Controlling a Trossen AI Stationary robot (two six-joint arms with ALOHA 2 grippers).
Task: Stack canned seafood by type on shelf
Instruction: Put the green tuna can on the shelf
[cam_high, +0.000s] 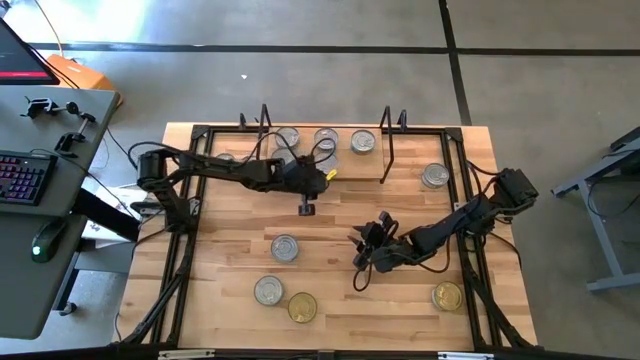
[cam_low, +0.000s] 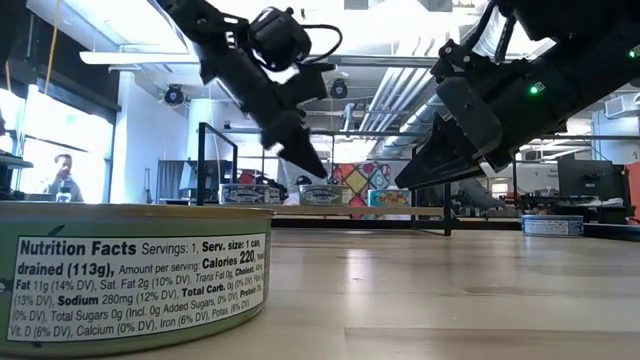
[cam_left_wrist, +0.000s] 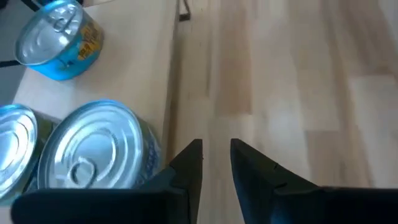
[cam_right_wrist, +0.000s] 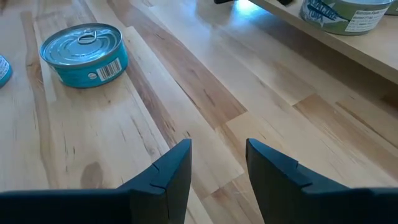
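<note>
progress: early-mid; about five tins on the shelf at far edge, unstacked; about five loose on bench, two gold-lidded | left gripper jaws narrowly apart, empty, just near of shelf; right gripper jaws apart, empty, mid-bench | tins flat, round, ribbed metal, pull-tabs; shelf pale wood, black wire ends

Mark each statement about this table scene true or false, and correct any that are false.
1. Both grippers hold nothing. True: the left gripper and the right gripper show bare table between open fingers.
2. The shelf carries no tins. False: several tins stand on it.
3. A gold-lidded tin lies beside a silver-lidded tin near the front edge. True.
4. The right gripper is above the shelf. False: it hangs over the open table, in front of the shelf.
</note>
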